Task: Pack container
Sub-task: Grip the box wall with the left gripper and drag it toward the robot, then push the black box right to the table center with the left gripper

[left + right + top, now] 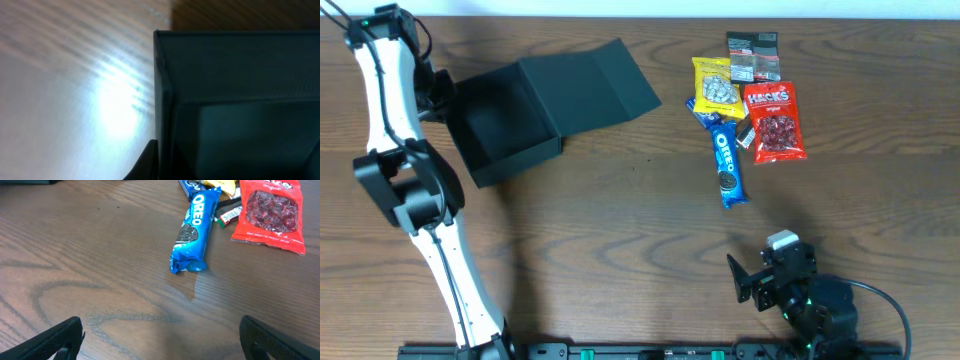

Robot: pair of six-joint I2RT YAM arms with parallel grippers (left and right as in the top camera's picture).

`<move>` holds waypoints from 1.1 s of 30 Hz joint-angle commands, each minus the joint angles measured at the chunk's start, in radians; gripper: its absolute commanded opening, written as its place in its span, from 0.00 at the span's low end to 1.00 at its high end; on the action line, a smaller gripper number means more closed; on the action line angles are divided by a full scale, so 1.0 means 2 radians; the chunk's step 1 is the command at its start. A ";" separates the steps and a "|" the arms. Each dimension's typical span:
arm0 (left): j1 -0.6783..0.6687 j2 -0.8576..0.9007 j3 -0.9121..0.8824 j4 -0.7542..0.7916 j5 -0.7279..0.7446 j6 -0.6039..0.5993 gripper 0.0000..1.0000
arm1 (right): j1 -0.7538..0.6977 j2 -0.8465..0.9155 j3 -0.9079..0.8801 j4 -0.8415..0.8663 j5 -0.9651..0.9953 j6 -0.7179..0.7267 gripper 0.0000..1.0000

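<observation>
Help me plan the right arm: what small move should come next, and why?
Probably reach the right gripper forward over the Oreo: its fingers are open and empty, the Oreo lies nearest ahead, and the box sits open.

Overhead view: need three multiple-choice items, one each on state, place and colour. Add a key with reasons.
1. The container is:
A. shut
B. open, with its lid flap folded back
C. upside down

2. Where does the Oreo packet lie?
A. inside the container
B. on the lid flap
C. on the table, on the right arm's side, beside the red packet

3. What colour is the Oreo packet?
A. blue
B. orange
C. green

Key:
1 B: the dark interior shows from above and the flap slopes away from the box.
2 C: it rests on bare wood at the lower edge of the snack pile, well apart from the container.
3 A: both the overhead and right wrist views show a blue wrapper with white lettering.
</observation>
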 commanded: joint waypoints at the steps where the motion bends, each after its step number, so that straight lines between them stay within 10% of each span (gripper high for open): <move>1: 0.002 -0.078 -0.044 0.004 0.011 -0.020 0.06 | -0.007 -0.003 -0.002 -0.001 0.003 0.008 0.99; 17: 0.010 -0.286 -0.420 0.132 0.068 -0.123 0.06 | -0.007 -0.003 -0.002 -0.001 0.003 0.008 0.99; 33: -0.071 -0.396 -0.619 0.300 0.101 -0.406 0.06 | -0.007 -0.003 -0.002 -0.001 0.003 0.008 0.99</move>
